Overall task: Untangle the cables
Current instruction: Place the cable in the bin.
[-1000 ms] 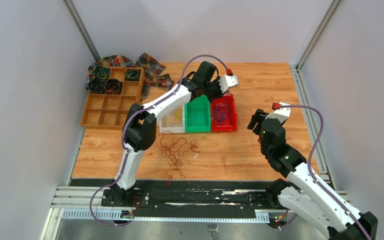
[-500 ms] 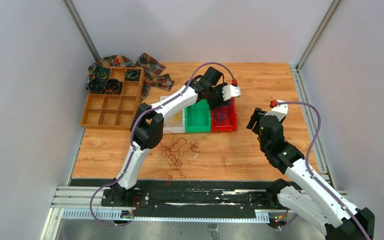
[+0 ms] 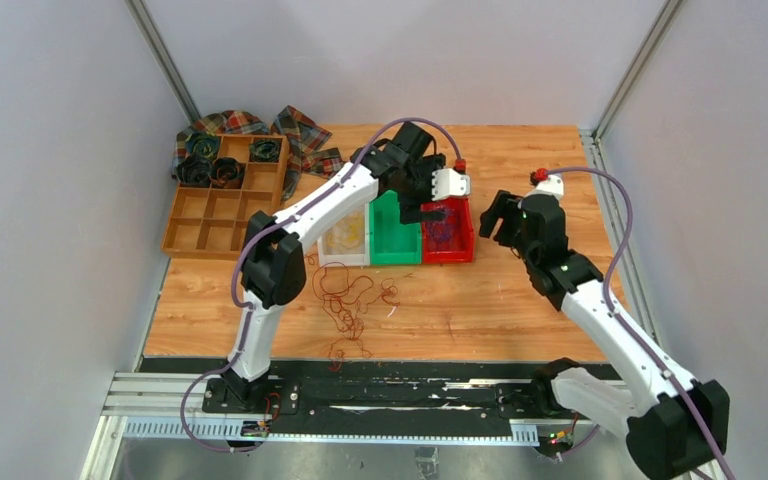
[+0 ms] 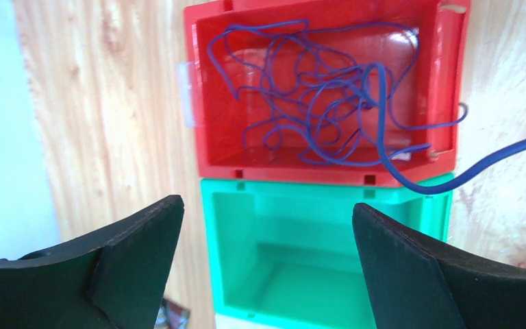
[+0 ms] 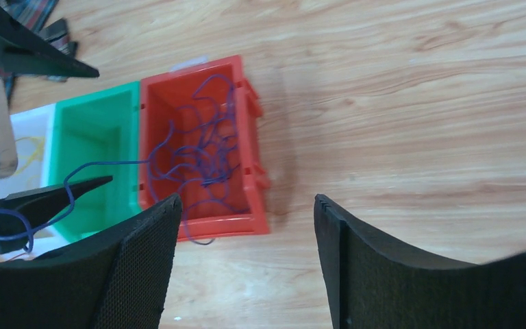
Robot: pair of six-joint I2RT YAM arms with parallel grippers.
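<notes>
Hovering above the red bin (image 4: 193,82) and green bin (image 4: 212,240), the left gripper (image 4: 267,219) gapes wide, empty. The right gripper (image 5: 246,219), further right, is likewise spread and empty. Purple cables (image 4: 315,103) lie in the red bin; red-brown cables (image 3: 350,300) lie on the table (image 3: 520,300) nearer.

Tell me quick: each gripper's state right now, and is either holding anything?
Left gripper: open, nothing clamped; a purple cable trails out of the red bin.
Right gripper: open, empty.
</notes>
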